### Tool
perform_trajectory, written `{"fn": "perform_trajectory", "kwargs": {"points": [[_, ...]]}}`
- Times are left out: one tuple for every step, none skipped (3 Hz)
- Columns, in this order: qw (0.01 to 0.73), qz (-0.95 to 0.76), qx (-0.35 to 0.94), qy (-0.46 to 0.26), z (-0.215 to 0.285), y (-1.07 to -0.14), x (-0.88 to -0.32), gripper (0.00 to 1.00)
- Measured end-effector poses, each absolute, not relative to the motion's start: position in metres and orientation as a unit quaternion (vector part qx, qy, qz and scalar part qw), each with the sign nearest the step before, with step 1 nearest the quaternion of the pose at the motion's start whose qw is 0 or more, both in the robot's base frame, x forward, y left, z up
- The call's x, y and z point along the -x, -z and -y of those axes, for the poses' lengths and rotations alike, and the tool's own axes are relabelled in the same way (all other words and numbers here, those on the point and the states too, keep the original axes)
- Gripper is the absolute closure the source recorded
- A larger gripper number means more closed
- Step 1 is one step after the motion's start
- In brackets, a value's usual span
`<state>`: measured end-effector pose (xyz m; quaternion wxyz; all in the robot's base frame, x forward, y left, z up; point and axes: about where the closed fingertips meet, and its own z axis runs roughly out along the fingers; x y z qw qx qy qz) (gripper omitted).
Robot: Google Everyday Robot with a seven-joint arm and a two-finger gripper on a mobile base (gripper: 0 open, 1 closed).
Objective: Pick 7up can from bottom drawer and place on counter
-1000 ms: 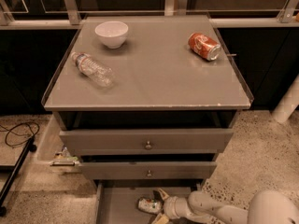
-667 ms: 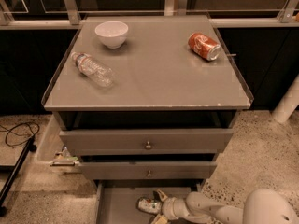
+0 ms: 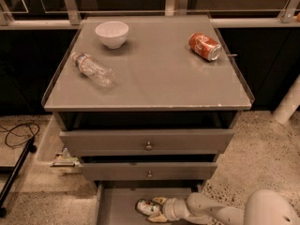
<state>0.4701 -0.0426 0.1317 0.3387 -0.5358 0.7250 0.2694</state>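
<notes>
The 7up can (image 3: pixel 145 206) lies on its side on the floor of the open bottom drawer (image 3: pixel 117 205), at the lower edge of the view. My gripper (image 3: pixel 156 209) reaches in from the right, low in the drawer. It is closing, with one finger (image 3: pixel 160 200) behind the can's right end and the other in front of it. The can still rests on the drawer floor. The counter (image 3: pixel 154 78) is the grey cabinet top above, with a thin raised rim.
On the counter stand a white bowl (image 3: pixel 112 33) at the back left, a clear plastic bottle (image 3: pixel 92 69) lying at the left, and an orange-red soda can (image 3: pixel 205 46) lying at the back right. Two knobbed drawers (image 3: pixel 148 146) above the bottom one are shut. A black cable (image 3: pixel 16 135) lies on the floor at the left.
</notes>
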Motion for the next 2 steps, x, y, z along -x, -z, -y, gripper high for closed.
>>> {"fn": "perform_trajectory", "kwargs": {"points": [[0.339,-0.725,0.536,-0.269,0.0426,-0.1317,-0.4701,0.65],[0.339,-0.725,0.536,-0.269,0.0425,-0.1317,-0.47,0.89]]}}
